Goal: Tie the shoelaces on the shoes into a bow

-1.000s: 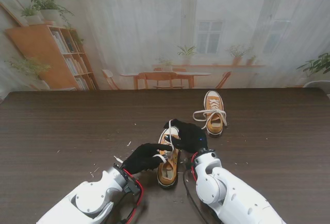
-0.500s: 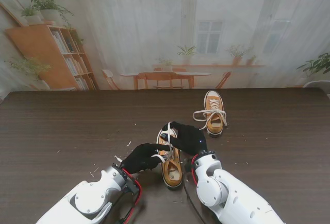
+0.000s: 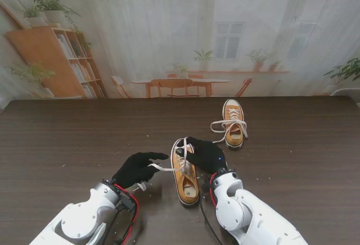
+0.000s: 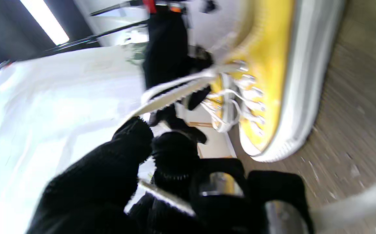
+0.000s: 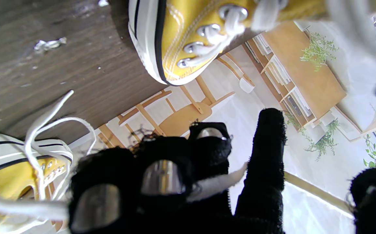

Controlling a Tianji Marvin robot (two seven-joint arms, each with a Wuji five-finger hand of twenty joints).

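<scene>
White lace (image 3: 160, 168) is pinched by the left hand (image 3: 135, 169) and right hand (image 3: 205, 154), beside the near shoe (image 3: 185, 172). If pulled unevenly, the lace may slip out.

no readable text, labels or numbers anywhere

Both arms rose from the near corners and bent inward over the table. Left hand (image 3: 136, 169) sat left of centre, black-gloved, palm down, fingers curled with a lace (image 3: 161, 168) pinched between thumb and fingertips. Right hand (image 3: 206, 154) sat just right of it, farther from me, fingers (image 5: 270, 152) closed on a lace; index extended. Hands were near each other, not touching. White forearm shells, red cabling at the left wrist.
</scene>
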